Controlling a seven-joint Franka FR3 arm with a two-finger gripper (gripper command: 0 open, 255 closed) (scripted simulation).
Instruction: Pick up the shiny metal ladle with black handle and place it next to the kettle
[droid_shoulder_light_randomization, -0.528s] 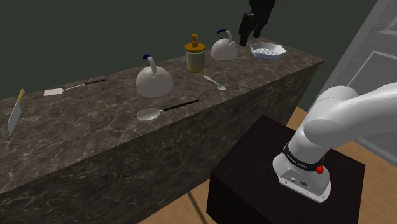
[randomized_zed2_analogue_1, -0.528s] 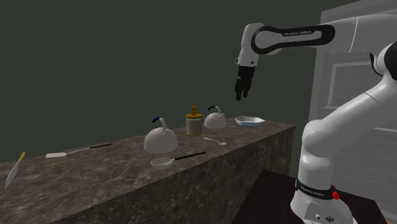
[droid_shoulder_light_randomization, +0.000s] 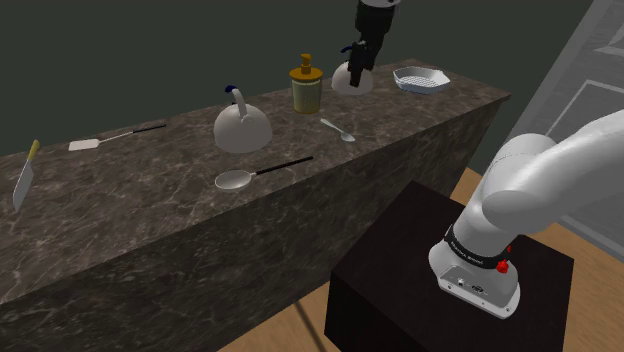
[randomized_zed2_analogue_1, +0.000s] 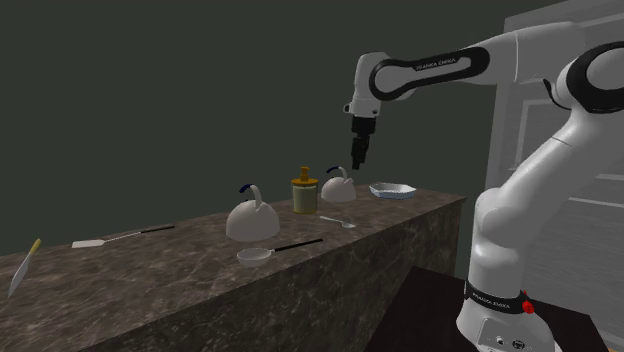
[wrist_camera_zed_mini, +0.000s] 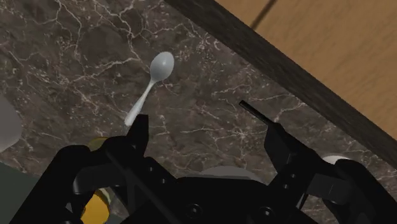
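Observation:
The ladle (droid_shoulder_light_randomization: 265, 170) (randomized_zed2_analogue_1: 285, 247) lies flat on the dark marble counter (droid_shoulder_light_randomization: 150, 215), its shiny bowl toward the shoulder view's left and its thin black handle pointing right. Just behind it stands a big grey kettle (droid_shoulder_light_randomization: 242, 128) (randomized_zed2_analogue_1: 252, 220). A smaller kettle (droid_shoulder_light_randomization: 350, 82) (randomized_zed2_analogue_1: 338, 187) stands further right. My gripper (droid_shoulder_light_randomization: 357, 70) (randomized_zed2_analogue_1: 358, 165) (wrist_camera_zed_mini: 208, 127) hangs well above the counter near the small kettle, open, holding nothing. In the wrist view the ladle handle's tip (wrist_camera_zed_mini: 251, 109) shows below, by one finger.
A yellow soap dispenser (droid_shoulder_light_randomization: 306, 85) (randomized_zed2_analogue_1: 304, 190) stands between the kettles. A small spoon (droid_shoulder_light_randomization: 340, 131) (wrist_camera_zed_mini: 156, 79) lies in front of it. A white dish (droid_shoulder_light_randomization: 420, 78) sits at the counter's right end; a spatula (droid_shoulder_light_randomization: 115, 136) and a knife (droid_shoulder_light_randomization: 24, 175) lie far left.
The arm has swung toward the shoulder view's left and come lower; the gripper moved from above the white dish to over the small kettle, still open.

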